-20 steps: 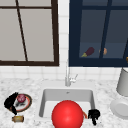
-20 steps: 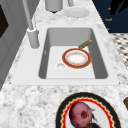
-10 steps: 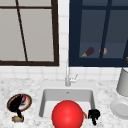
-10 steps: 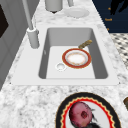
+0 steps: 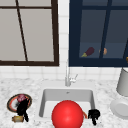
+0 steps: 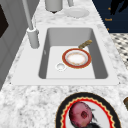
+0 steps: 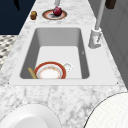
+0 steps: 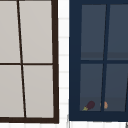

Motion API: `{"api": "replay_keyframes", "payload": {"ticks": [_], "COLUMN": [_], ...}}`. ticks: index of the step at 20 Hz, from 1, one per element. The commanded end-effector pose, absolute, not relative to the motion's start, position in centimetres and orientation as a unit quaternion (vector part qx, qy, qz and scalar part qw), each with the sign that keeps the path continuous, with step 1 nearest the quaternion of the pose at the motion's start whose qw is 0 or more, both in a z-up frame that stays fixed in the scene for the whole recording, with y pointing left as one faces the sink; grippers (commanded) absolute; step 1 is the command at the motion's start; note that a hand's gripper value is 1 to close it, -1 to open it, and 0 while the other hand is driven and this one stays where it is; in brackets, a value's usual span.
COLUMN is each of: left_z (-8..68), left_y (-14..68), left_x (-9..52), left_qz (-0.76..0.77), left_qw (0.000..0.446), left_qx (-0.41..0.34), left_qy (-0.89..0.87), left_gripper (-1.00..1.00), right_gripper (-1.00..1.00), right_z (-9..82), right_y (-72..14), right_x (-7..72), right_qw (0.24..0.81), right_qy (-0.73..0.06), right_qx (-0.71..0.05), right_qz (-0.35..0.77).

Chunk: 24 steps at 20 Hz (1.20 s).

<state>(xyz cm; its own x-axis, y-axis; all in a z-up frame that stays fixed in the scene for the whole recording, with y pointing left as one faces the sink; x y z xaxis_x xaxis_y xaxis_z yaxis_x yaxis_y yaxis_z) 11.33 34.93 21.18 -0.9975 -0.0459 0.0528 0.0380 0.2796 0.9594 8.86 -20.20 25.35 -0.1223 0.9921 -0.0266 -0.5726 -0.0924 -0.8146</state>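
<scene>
Since the earlier frame the left hand (image 5: 22, 108) has moved right across the dark-rimmed plate (image 5: 10, 103) at the lower left of the front view. Its fingers point forward, relaxed, and nothing is gripped. A reddish fruit (image 5: 21, 97) lies on that plate, with a small brown item (image 5: 17, 119) just below. At the lower right, beside the sink (image 5: 67, 95), the right hand (image 5: 93, 114) is held open and empty.
</scene>
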Motion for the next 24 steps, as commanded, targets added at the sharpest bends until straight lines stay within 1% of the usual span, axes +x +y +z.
{"api": "replay_keyframes", "payload": {"ticks": [1,3,11,20,21,22,23,24], "left_z": [19.9,18.7,16.2,15.9,16.0,16.0,16.0,16.0], "left_y": [32.7,32.9,31.3,28.4,28.8,29.1,28.9,28.9], "left_x": [11.1,11.2,11.2,12.0,12.1,12.0,12.0,12.0], "left_qz": [-0.627,-0.625,-0.638,-0.632,-0.624,-0.618,-0.616,-0.616], "left_qw": [0.018,0.048,0.058,0.065,0.06,0.069,0.054,0.054], "left_qx": [0.03,0.038,0.04,0.043,0.03,0.014,0.027,0.026], "left_qy": [-0.778,-0.778,-0.767,-0.771,-0.779,-0.783,-0.785,-0.785], "left_gripper": [-1.0,-1.0,-1.0,-1.0,-1.0,-1.0,-1.0,-1.0], "right_gripper": [0.0,0.0,0.0,0.0,0.0,0.0,0.0,0.0], "right_z": [25.4,25.4,25.4,25.4,25.4,25.4,25.4,25.4], "right_y": [-20.2,-20.2,-20.2,-20.2,-20.2,-20.2,-20.2,-20.2], "right_x": [8.9,8.9,8.9,8.9,8.9,8.9,8.9,8.9], "right_qw": [0.584,0.584,0.584,0.584,0.584,0.584,0.584,0.584], "right_qy": [-0.336,-0.336,-0.336,-0.336,-0.336,-0.336,-0.336,-0.336], "right_qx": [-0.313,-0.313,-0.313,-0.313,-0.313,-0.313,-0.313,-0.313], "right_qz": [0.67,0.67,0.67,0.67,0.67,0.67,0.67,0.67]}}
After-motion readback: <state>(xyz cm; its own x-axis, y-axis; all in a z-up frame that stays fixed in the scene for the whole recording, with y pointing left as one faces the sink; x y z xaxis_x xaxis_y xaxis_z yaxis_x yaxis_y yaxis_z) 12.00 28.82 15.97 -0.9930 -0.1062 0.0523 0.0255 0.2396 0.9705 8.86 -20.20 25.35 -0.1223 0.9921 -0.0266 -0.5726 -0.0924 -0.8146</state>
